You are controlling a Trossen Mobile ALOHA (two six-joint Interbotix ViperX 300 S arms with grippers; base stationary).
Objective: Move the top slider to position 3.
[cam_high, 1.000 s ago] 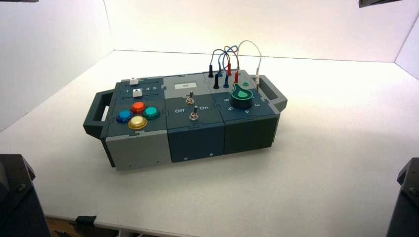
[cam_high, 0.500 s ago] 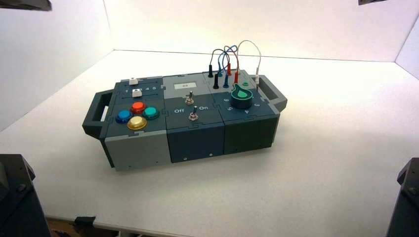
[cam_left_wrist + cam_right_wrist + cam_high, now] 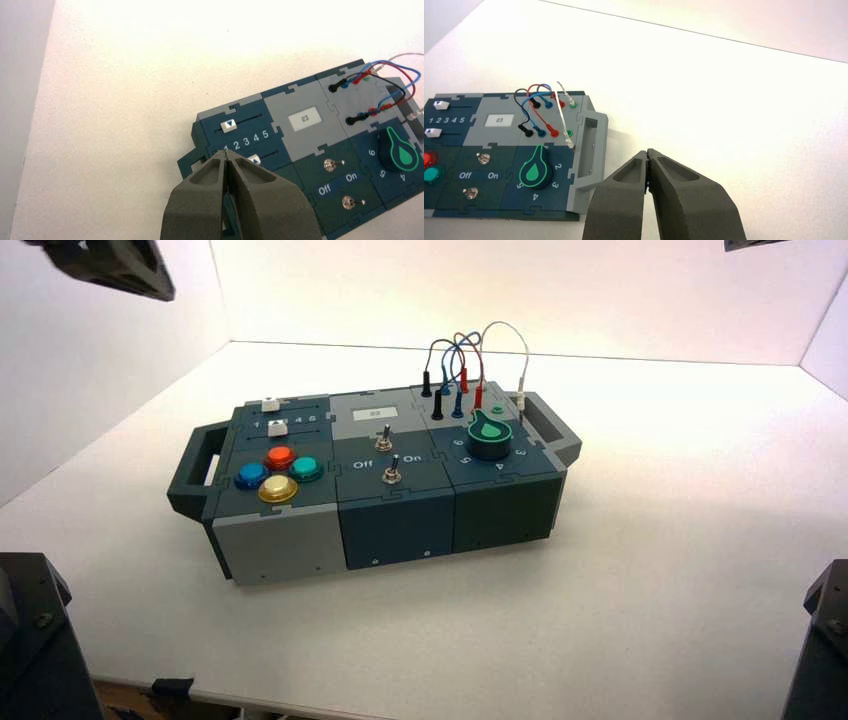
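Observation:
The top slider (image 3: 228, 125) is a small white knob on the dark panel at the box's far left corner, also seen from above (image 3: 270, 405). It sits at the low-number end of its track, near numeral 1. The numeral 3 (image 3: 246, 141) stands in the printed row 1 to 5 just below that track. My left gripper (image 3: 227, 154) is shut and empty, hovering above the box's left end, short of the slider. The left arm (image 3: 110, 265) shows high at the far left. My right gripper (image 3: 647, 152) is shut and empty, off the box's right handle.
A second white slider (image 3: 254, 160) lies below the numeral row. The box also carries coloured buttons (image 3: 278, 472), two toggle switches (image 3: 388, 458), a green dial (image 3: 489, 432), looped wires (image 3: 462, 365) and a display reading 23 (image 3: 304, 118). White walls enclose the table.
The left arm has come into the high view at the top left, lower and further in than before. The box and the right arm have not moved.

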